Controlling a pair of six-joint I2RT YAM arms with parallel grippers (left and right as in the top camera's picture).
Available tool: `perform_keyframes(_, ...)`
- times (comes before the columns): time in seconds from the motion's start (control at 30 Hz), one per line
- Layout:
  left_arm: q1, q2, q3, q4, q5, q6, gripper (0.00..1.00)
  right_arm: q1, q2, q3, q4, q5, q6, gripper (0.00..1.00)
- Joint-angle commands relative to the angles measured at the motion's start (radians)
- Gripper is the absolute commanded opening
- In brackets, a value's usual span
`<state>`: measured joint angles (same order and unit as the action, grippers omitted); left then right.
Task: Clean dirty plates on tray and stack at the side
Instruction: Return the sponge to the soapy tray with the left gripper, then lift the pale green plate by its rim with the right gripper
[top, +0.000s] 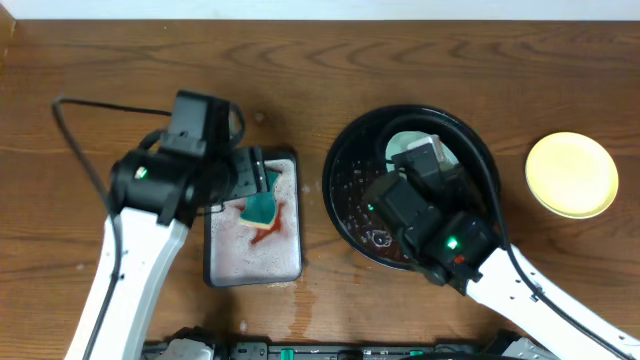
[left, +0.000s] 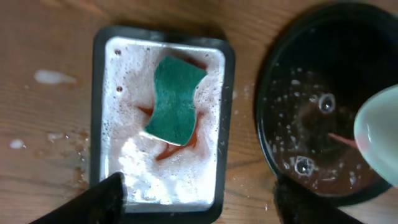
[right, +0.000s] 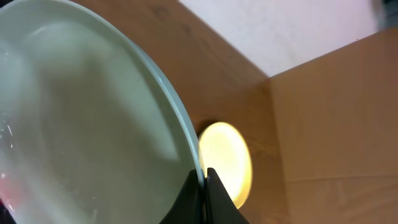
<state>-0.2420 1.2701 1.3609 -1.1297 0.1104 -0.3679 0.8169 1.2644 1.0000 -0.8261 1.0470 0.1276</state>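
Note:
My right gripper (top: 424, 160) (right: 204, 180) is shut on the rim of a pale mint-blue plate (right: 81, 124), holding it tilted above the black tray (top: 340, 175). The plate also shows in the overhead view (top: 405, 142) and at the right edge of the left wrist view (left: 379, 134). The black tray (left: 292, 74) is wet with droplets and reddish water. A yellow plate (top: 571, 175) (right: 227, 158) lies on the bare wood at the right. My left gripper (top: 258, 178) (left: 199, 208) is open and empty above the grey tray. No second mint plate is in view.
A small grey rectangular tray (top: 250, 265) (left: 99, 93) with foamy, red-stained water holds a green sponge (top: 262, 208) (left: 176, 99), left of the black tray. Water spots mark the wood near it. A cardboard box side (right: 336, 112) stands beyond the yellow plate.

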Motion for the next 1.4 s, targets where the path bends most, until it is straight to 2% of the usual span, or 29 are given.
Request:
perform_keyframes(0.0,0.005,-0.040,0.004,0.006,0.010,0.012,0.85,0.031,-0.011,0.015,0.007,0.108,-0.051,0.01)
perform_keyframes(0.23,0.005,-0.047,0.004,0.008,0.010,0.012,0.85,0.067,-0.012,0.015,0.007,0.108,-0.108,0.01)
perform_keyframes(1.37,0.005,-0.047,0.004,0.008,0.010,0.013,0.86,0.088,-0.012,0.015,0.006,0.109,-0.108,0.01)
